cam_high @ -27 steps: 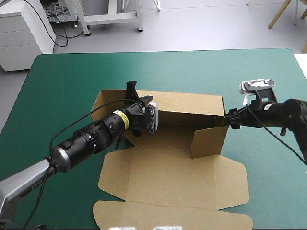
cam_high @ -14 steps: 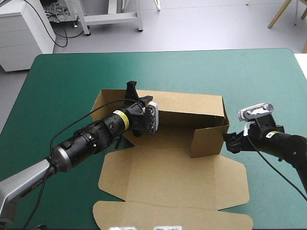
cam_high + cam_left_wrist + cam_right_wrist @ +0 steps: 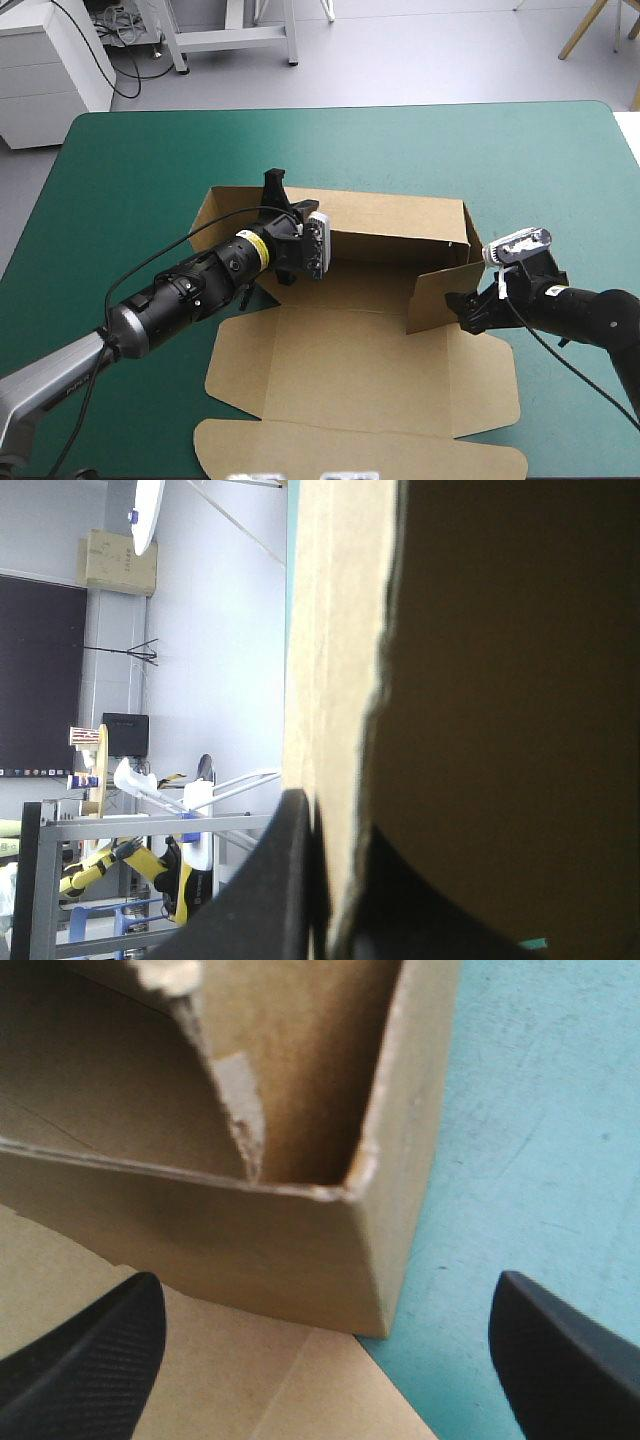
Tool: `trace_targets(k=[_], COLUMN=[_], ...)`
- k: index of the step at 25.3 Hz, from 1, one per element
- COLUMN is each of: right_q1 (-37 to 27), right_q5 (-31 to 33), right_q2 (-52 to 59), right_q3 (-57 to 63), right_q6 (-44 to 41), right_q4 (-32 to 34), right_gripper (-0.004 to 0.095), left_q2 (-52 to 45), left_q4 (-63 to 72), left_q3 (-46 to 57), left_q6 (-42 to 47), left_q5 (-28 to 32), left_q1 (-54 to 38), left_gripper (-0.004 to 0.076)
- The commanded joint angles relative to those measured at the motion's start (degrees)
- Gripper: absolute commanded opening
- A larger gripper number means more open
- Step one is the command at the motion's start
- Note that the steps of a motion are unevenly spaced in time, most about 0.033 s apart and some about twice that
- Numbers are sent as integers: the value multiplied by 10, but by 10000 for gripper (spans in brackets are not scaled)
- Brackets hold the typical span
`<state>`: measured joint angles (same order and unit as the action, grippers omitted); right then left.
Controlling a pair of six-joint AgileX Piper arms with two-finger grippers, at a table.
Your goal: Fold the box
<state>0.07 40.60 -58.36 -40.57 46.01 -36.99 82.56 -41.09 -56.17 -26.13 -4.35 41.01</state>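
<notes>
While the box (image 3: 360, 370) lies at the middle of the table (image 3: 130, 160), its lid flat toward 6 o'clock and its back wall raised at 12, the left hand (image 3: 276, 188) pinches that wall near the 10 o'clock corner. At 3 o'clock the right hand (image 3: 466, 312), fingers (image 3: 90, 1350) spread, sits just beside the leaning end flap (image 3: 440, 298), gripping nothing. The risk lies there: a push too low or too quick could buckle the flap, shove the sheet toward 9 o'clock, or twist the back wall out of the left hand's pinch.
</notes>
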Motion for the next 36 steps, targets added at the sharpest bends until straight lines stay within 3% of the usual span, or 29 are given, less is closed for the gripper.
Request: trace_targets(k=[1, 9, 14, 22, 24, 25, 27, 30, 32, 36], right_q1=[-3, -3, -3, -3, -3, -3, -3, -3, -3, -3], right_q5=[-39, -59, -77, -39, -36, -36, -22, -10, -12, -13], right_q2=[8, 8, 8, -27, -31, -31, -30, -30, -30, -30], right_q3=[11, 23, 23, 23, 23, 22, 21, 21, 21, 21], right_q6=[63, 173, 193, 265, 263, 263, 263, 263, 263, 263], right_q4=[-82, -169, -181, -248, -248, -248, -252, -252, -252, -252], right_gripper=[795, 733, 687, 342, 227, 111, -21, -18, -18, -19], left_q2=[6, 6, 6, 6, 6, 6, 6, 6, 6, 6], left_q4=[31, 31, 31, 31, 33, 33, 33, 41, 46, 46], left_q3=[8, 8, 8, 8, 8, 8, 8, 8, 8, 8], left_q6=[21, 21, 21, 21, 21, 21, 21, 21, 21, 21], left_q5=[-50, -48, -48, -30, -30, -30, -30, -28, -23, 7], left_q1=[10, 10, 10, 10, 10, 10, 10, 10, 10, 10], left_gripper=[-10, -10, -10, -10, -10, -10, -10, 1, 106, 565])
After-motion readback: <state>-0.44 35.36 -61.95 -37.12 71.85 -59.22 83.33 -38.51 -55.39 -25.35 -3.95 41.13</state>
